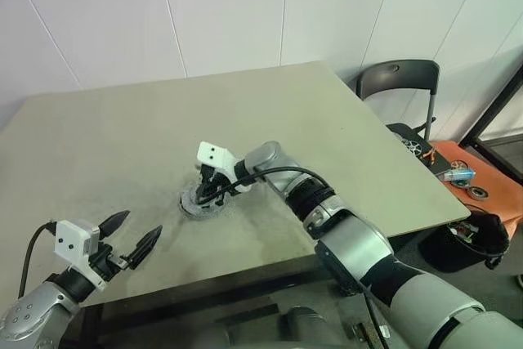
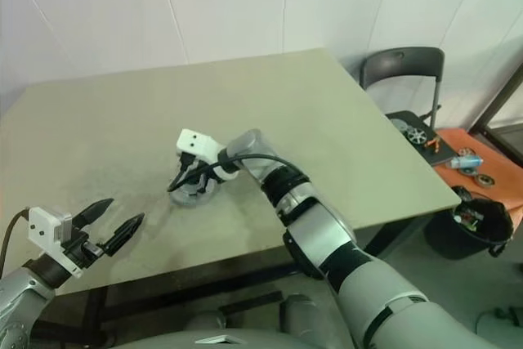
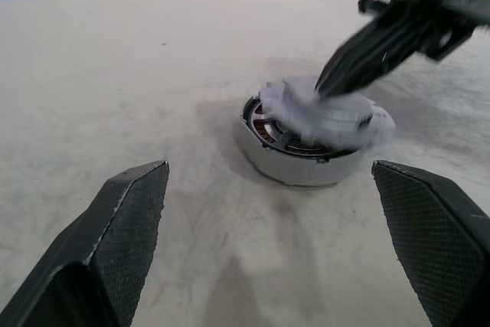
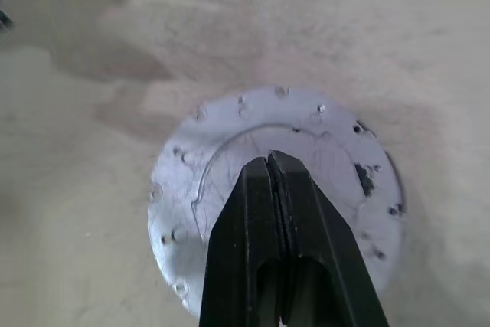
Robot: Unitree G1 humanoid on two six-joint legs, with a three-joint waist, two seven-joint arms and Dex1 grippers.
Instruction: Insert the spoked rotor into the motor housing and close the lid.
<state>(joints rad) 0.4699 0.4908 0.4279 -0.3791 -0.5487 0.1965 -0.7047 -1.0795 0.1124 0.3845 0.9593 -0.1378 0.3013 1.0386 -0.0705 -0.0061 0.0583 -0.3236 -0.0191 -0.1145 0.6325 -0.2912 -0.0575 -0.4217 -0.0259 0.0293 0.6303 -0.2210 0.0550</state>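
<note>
A: Left tool [image 1: 135, 237] sits at the near bench [image 1: 122, 136] edge, fingers spread wide, nothing in them, aimed at the motor.

B: And the right?

A: Right tool [image 4: 269, 165] has its fingers pinched together, nothing gripped. Tips press down on the lid [image 4: 230, 143], a bit off its centre.

B: Where's the lid relative to the base?

A: On top of the motor housing [image 3: 283, 165], mid-bench. Left wrist view shows it not flush: offset to one side, a crescent of copper windings exposed on the other. Can't make out the spoked rotor; presumably already under the lid, but that's my guess.

B: Handling?

A: Lid looks like thin rigid metal, smooth, probably light, so it'll likely slide or tip under an off-centre push. I'd nudge at the rim to centre it, then press on the middle. Housing looks heavier but sits loose on the bench; could skate. Brace its outer wall with the open left tool.
</note>
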